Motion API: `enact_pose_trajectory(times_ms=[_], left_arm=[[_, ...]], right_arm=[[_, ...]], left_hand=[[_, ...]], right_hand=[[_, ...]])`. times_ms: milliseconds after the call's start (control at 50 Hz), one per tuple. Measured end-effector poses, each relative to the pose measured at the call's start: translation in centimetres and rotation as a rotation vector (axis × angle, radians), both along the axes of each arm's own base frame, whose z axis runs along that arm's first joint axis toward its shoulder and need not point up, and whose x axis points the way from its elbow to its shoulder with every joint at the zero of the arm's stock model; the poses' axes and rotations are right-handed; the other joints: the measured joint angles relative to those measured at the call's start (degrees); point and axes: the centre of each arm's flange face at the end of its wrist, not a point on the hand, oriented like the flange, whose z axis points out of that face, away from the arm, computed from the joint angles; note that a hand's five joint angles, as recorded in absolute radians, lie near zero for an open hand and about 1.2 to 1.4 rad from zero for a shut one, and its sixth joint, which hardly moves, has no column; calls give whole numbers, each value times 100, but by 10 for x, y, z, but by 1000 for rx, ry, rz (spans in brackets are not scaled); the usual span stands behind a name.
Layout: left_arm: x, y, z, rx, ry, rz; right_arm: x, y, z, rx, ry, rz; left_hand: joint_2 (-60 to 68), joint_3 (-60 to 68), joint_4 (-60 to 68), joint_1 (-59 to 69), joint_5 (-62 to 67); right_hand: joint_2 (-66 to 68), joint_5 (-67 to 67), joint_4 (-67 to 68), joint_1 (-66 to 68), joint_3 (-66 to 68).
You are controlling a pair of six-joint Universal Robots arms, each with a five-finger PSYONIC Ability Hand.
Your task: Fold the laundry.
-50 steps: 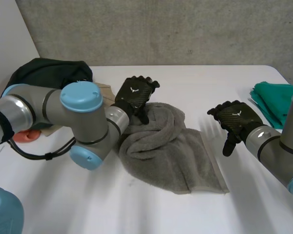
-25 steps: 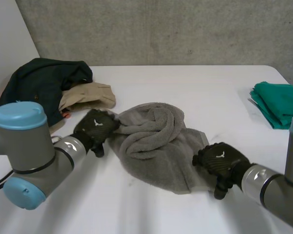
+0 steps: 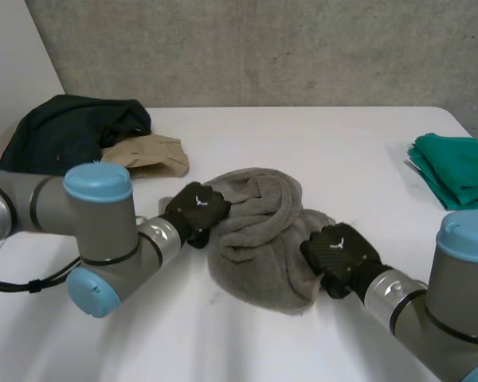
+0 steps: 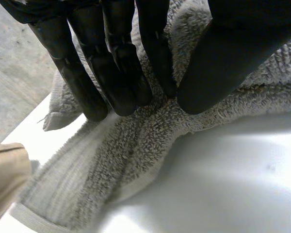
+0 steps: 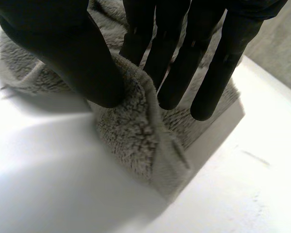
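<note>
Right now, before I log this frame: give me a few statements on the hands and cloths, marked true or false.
1. The left hand pinches the grey towel at one edge. True.
2. The right hand hovers open, touching nothing. False: it pinches the towel's opposite edge.
3. The towel lies flat and neatly folded. False: it is bunched in a heap.
4. A green cloth lies apart from the towel, at the table's edge on the robot's right. True.
</note>
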Motion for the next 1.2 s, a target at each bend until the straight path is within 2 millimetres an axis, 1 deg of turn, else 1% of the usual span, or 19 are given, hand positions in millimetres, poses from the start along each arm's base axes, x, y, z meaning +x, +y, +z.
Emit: enact_pose_trajectory(times_ms=[20,100,140,280,380,420,480,540,560,660,760,800,820,860,900,920,980,1080,1200], left_arm=[[0,0,2,-2,3,3],[3,3,41,-36,49,63],[9,8,75,-66,92,107],[29,36,162,-166,203,155],[37,49,190,-214,238,152],[36,48,191,-215,238,151],[32,39,177,-187,214,154],[24,23,155,-146,182,161],[19,13,140,-121,162,165],[2,-30,98,-91,134,178],[-14,-82,72,-188,192,194],[-17,-90,69,-213,208,195],[-21,-103,64,-263,238,194],[-25,-110,59,-301,260,192],[-27,-113,55,-321,271,189],[-27,-112,51,-324,272,188],[-27,-108,45,-318,267,187],[-18,-96,53,-302,255,211],[23,-88,77,-243,236,377]], right_arm=[[0,-1,1,-3,-2,-2],[-1,-7,23,-58,-26,-17],[-6,-13,46,-103,-36,-36],[-32,-29,114,-200,-31,-110],[-41,-35,153,-269,-45,-133],[-41,-39,163,-292,-54,-137],[-39,-47,162,-288,-57,-139],[-35,-61,151,-258,-50,-144],[-32,-71,141,-235,-43,-151],[-21,-107,107,-181,-29,-212],[-7,-139,80,-209,-55,-303],[-4,-144,76,-223,-66,-318],[2,-150,70,-251,-89,-338],[8,-153,66,-275,-110,-346],[14,-153,62,-290,-124,-344],[18,-151,59,-295,-130,-339],[25,-146,54,-296,-135,-321],[31,-137,49,-284,-128,-297],[25,-127,59,-277,-124,-288]], left_hand=[[0,-1,0,0,0],[0,0,0,0,0],[0,-1,1,0,0],[5,2,3,0,0],[5,2,4,0,0],[5,2,4,0,0],[6,2,4,0,0],[6,4,4,0,0],[7,9,4,1,0],[22,27,5,2,0],[23,28,6,3,0],[23,28,6,3,0],[23,28,6,3,0],[-1113,-1093,-1132,-1170,-983],[-2819,-2770,-2722,-2991,-2549],[-4062,-4008,-4106,-4326,-3861],[-4955,-4919,-5019,-4743,-4698],[-5001,-4973,-5080,-4743,-4760],[-5002,-4973,-5080,-4743,-4760]], right_hand=[[0,0,1,0,0],[0,0,6,0,0],[0,0,8,0,0],[0,0,12,0,0],[0,0,15,0,0],[0,0,17,0,0],[0,0,25,0,0],[0,0,28,0,0],[0,0,29,0,0],[0,0,29,0,0],[0,0,29,0,0],[0,0,30,0,0],[0,0,30,0,0],[0,0,30,0,0],[0,0,30,0,0],[0,0,30,0,0],[0,0,30,0,0],[0,0,30,0,0],[0,0,30,0,0]])
